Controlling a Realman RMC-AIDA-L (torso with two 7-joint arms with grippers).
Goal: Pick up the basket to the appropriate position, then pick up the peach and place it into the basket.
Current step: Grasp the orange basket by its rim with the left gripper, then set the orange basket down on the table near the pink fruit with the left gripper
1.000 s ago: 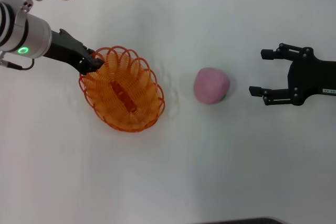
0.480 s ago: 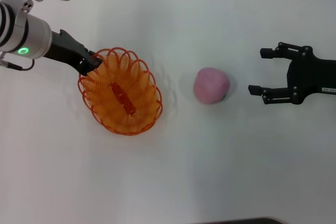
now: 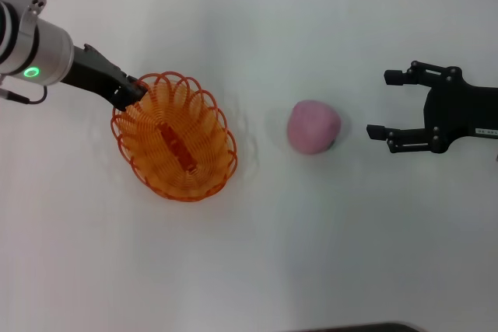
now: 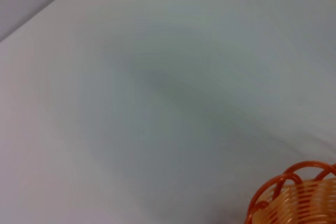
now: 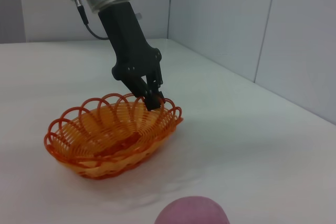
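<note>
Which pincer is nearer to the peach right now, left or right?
Right. The right pincer hangs open just beside the peach, on its right, not touching it. The left pincer is far off on the other side, clamped on the basket rim.

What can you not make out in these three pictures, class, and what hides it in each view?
- Right wrist view: most of the peach, cut off by the picture's edge.
- Left wrist view: most of the basket, cut off at the corner.
- Head view: the basket rim under the left gripper.
</note>
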